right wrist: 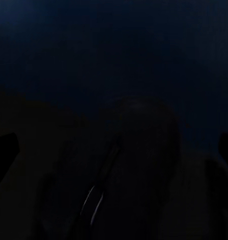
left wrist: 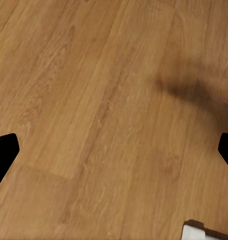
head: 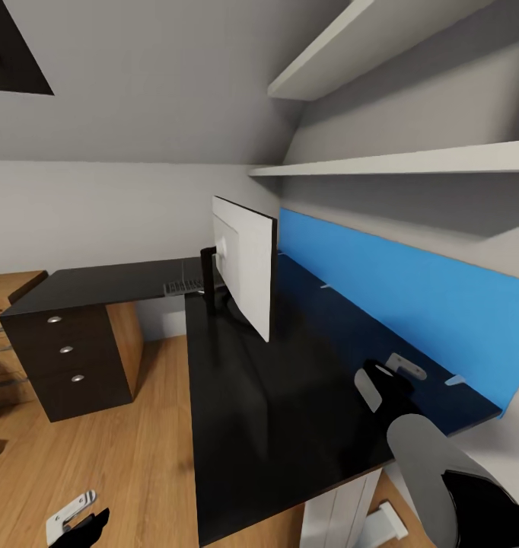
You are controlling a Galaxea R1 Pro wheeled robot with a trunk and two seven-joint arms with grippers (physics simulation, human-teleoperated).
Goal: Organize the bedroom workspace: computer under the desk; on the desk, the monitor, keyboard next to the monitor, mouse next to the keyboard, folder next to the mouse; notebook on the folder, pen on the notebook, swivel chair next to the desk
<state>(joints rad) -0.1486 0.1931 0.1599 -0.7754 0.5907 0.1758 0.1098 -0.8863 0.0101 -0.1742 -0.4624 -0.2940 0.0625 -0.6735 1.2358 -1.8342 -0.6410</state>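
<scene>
The long black desk (head: 237, 426) runs in an L along the wall. On it the monitor (head: 244, 266) stands nearly edge-on, on a black stand. Behind the monitor lies the keyboard (head: 183, 287). My right gripper (head: 389, 378) hovers open over the desk's right end near the blue wall panel. In the right wrist view only a dark reflection shows on the dark desk top between the spread fingers of that gripper (right wrist: 114, 150). My left gripper (head: 77, 521) hangs open low over the wooden floor (left wrist: 93, 100). A white leg (head: 339, 510) stands under the desk's near end.
Three drawers with silver knobs (head: 65, 350) close the desk's left end. A light wooden cabinet (head: 8, 293) stands further left. Two white shelves (head: 412, 160) hang above the blue panel (head: 412, 304). A white object (left wrist: 199, 232) sits at the floor's edge.
</scene>
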